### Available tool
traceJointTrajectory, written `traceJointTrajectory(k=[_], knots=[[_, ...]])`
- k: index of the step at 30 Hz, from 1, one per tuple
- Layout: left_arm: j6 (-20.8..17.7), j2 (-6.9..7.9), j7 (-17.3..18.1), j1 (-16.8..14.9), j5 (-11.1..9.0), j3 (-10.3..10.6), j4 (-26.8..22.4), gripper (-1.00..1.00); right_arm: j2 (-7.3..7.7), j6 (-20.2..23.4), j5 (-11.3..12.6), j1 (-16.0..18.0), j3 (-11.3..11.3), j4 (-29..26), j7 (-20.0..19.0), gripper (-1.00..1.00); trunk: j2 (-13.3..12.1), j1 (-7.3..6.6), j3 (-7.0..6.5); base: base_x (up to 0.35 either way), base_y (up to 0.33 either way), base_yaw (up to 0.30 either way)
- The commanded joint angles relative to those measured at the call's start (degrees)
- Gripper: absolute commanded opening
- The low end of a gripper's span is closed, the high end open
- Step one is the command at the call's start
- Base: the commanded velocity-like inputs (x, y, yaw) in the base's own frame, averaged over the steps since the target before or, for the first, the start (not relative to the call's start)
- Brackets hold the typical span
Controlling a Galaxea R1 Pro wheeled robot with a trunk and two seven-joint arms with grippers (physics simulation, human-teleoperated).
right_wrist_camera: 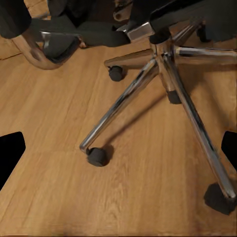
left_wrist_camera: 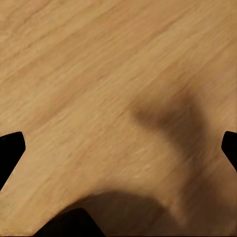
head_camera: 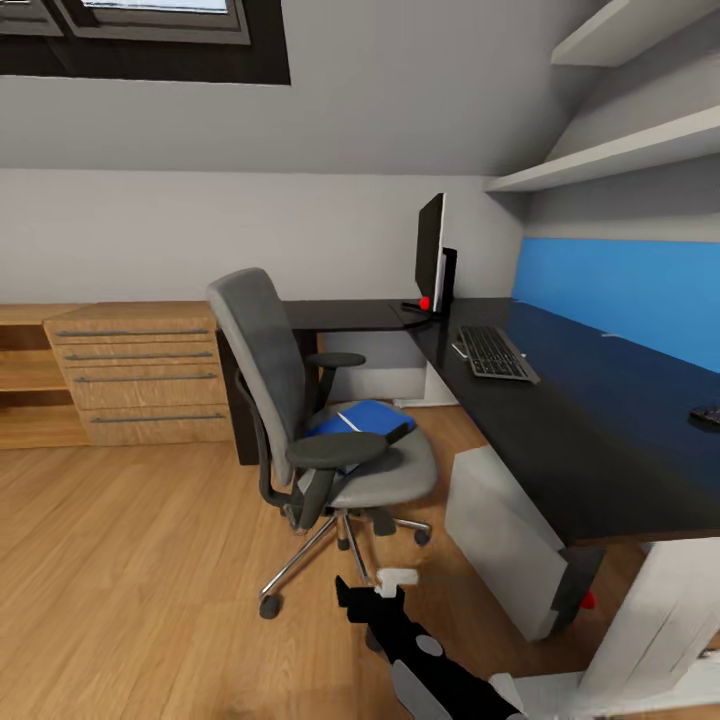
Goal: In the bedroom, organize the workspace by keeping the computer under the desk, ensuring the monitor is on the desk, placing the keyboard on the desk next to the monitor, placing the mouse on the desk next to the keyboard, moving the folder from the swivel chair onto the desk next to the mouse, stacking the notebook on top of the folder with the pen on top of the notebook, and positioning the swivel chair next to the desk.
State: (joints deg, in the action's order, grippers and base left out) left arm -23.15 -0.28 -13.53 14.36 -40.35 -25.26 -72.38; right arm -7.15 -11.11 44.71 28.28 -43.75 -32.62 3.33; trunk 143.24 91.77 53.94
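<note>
Your swivel chair (head_camera: pixel 320 420) stands on the wood floor (head_camera: pixel 130 580) just off the worktop (head_camera: pixel 560 420), folder (head_camera: pixel 360 422) on its seat. Monitor (head_camera: pixel 432 255) at the worktop's far corner, keyboard (head_camera: pixel 495 352) just beside it. Left claw (left_wrist_camera: pixel 118 148) spread open over bare floor. Right claw (right_wrist_camera: pixel 118 148) spread open, aimed at the chair's chrome base (right_wrist_camera: pixel 163 74), not touching.

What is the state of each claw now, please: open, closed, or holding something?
Left claw: open, holding nothing, above the wooden floor.
Right claw: open, holding nothing, facing the swivel chair base.
</note>
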Motion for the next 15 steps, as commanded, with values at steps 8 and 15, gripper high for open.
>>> traceJointTrajectory(k=[8,15], knots=[[-0.25,-0.06,-0.19,-0.31,-0.75,0.21,-0.13,1.0,4.83,-4.02,15.73,-0.26,3.46,-0.05,-4.32,1.0,0.03,-0.04,0.05,-0.211,0.0,0.0],[-0.52,0.03,-0.17,-1.5,-0.38,0.56,-0.13,1.0,9.39,-3.6,27.11,0.41,11.13,0.6,-15.33,1.0,0.03,-0.04,0.05,-0.029,0.0,0.0]])
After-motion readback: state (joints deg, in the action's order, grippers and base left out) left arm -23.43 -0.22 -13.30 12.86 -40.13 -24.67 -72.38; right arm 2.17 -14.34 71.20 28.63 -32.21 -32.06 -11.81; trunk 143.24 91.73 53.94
